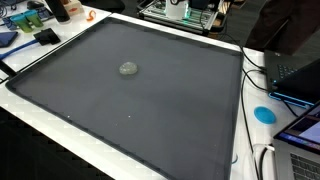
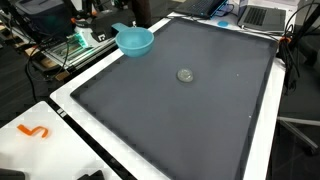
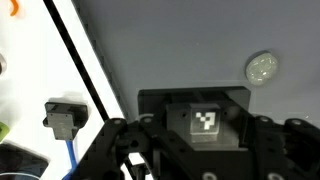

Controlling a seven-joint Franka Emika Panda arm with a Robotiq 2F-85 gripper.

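The gripper (image 3: 200,150) (finger spread unclear) fills the lower frame; a small grey disc (image 3: 262,68) lies upper right, apart.

Small disc (image 1: 128,69) on the mat (image 1: 150,120), bowl (image 2: 134,41) held up in the air, well apart from the disc

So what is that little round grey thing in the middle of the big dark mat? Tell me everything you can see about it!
The small round pale-grey disc looks bumpy and shiny in the wrist view, perhaps a little plastic cap or lid. It lies flat and alone near the middle of the dark grey mat, as both exterior views show. Only the mat touches it. It is too small to tell exactly what it is.
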